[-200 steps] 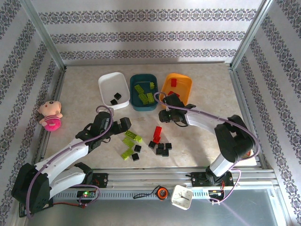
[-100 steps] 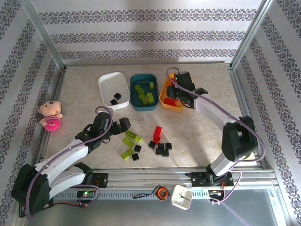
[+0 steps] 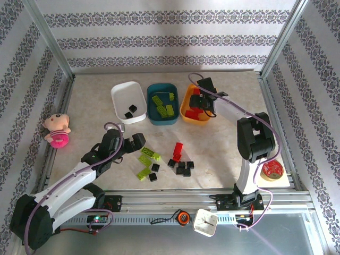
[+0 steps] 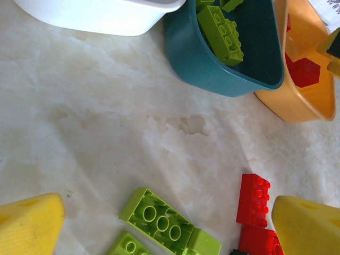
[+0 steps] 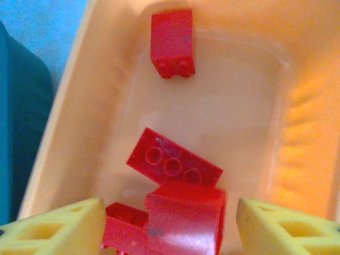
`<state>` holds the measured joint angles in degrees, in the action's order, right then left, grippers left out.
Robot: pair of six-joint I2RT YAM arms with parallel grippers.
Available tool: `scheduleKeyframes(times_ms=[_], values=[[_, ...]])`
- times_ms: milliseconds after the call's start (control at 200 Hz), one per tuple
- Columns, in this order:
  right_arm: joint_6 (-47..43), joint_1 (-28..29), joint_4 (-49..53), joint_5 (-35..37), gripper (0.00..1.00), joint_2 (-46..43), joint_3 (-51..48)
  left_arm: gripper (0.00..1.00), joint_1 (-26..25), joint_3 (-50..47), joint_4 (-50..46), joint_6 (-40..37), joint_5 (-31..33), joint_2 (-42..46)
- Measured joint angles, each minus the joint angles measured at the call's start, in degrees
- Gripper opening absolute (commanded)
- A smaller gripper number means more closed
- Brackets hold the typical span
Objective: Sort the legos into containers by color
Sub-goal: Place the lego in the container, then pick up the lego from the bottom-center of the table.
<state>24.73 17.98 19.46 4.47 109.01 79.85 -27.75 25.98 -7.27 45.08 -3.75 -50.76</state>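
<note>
right pincer (image 5: 172, 228) is down inside the orange tub (image 5: 297, 133), jaws part-open, nothing clamped. 1 red brick (image 5: 183, 212) lies between the pads with a thin gap on each side, a 2nd (image 5: 125, 222) tucked beside it, a 3rd (image 5: 172, 162) just ahead of the tips, a 4th (image 5: 171, 40) further ahead by the far wall

left pincer (image 4: 167, 228) jaws at full width, empty, low over the table (image 4: 106, 133). lime bricks (image 4: 159, 218) lie between its fingertips (image 4: 26, 223), 2 red ones (image 4: 254, 199) just inside 1 tip. ahead of it: white tub (image 4: 95, 16), then teal tub (image 4: 212, 69) with lime bricks in it

top view: loose black bricks (image 3: 183, 169) on the table to the left pincer's right, 2 black ones (image 3: 131, 110) in the white tub. doll (image 3: 57, 130) well off to its left. red disc (image 3: 272, 170) far behind the right pincer, beside that arm
</note>
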Motion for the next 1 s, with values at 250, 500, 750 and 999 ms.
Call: scheduleKeyframes(times_ms=[250, 500, 750, 999], values=[[0.61, 0.5, 0.07, -0.96, 0.69, -7.17, -6.29, 1.0, 0.0, -0.15, -0.66, 0.0, 1.03, 1.49], [0.63, 6.29, 1.84, -2.97, 0.67, -24.41, -21.24, 1.0, 0.02, -1.11, -1.09, 0.0, 1.38, 2.45], [2.25, 16.0, 9.31, -5.07, 0.67, -36.28, -32.2, 1.0, 0.11, -1.79, -1.05, 0.02, 1.44, 2.95], [6.49, 24.46, 11.69, -9.51, 0.6, -38.01, -40.02, 1.0, 0.28, -3.63, -0.98, 0.44, 1.44, 3.21]])
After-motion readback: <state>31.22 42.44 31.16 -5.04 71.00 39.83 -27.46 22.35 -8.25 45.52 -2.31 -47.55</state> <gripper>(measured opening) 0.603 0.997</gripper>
